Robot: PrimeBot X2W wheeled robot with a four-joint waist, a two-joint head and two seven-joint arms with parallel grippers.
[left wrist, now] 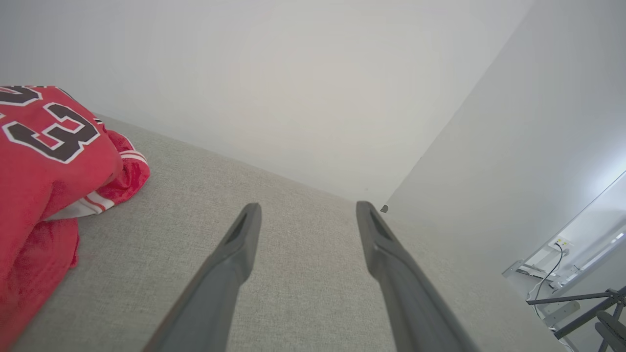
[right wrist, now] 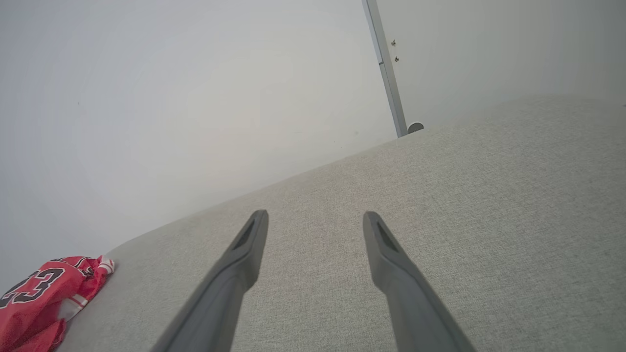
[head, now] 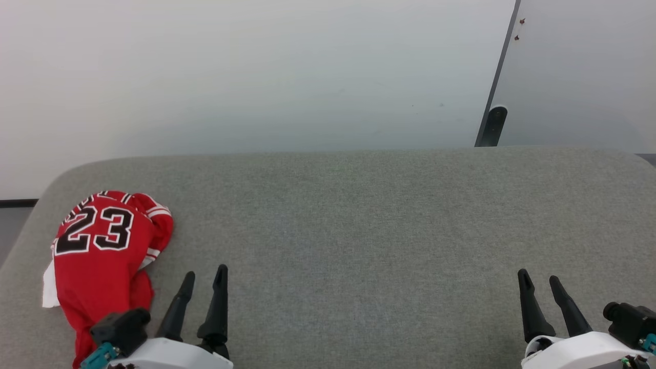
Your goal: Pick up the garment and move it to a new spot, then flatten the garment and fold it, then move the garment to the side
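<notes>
White wrists (head: 169,356) bear tapered black gripper fingers (head: 218,302).

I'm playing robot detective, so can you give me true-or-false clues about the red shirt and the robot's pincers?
1. The jersey lies crumpled at the left end of the grey cushion. True.
2. The left pincer is squeezing the jersey. False: it is open, beside the jersey, holding nothing.
3. The jersey's number is 45. False: it reads 23.
4. The right pincer is open, far from the jersey. True.
</notes>
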